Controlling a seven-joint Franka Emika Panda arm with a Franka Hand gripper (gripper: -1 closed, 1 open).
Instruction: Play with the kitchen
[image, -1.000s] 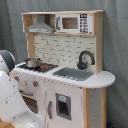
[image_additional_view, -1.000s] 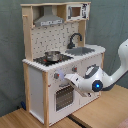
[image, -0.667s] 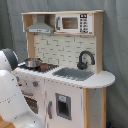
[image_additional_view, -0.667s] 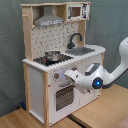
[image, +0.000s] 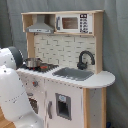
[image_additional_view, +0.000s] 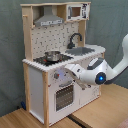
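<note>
Claw (image_additional_view: 75, 77) of your white arm sits at the front of the pale-wood-and-white toy kitchen (image_additional_view: 47, 75) on the wooden surface, by the windowed oven door (image_additional_view: 63, 95), its spread untellable; you seem mid-reach, needing a careful hook of the handle.

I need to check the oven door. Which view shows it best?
The second exterior view: the oven door faces the camera, with the gripper just above it. In the first exterior view the arm hides most of it.

Soft even indoor light, faint shadows, both views somewhat blurred
</note>
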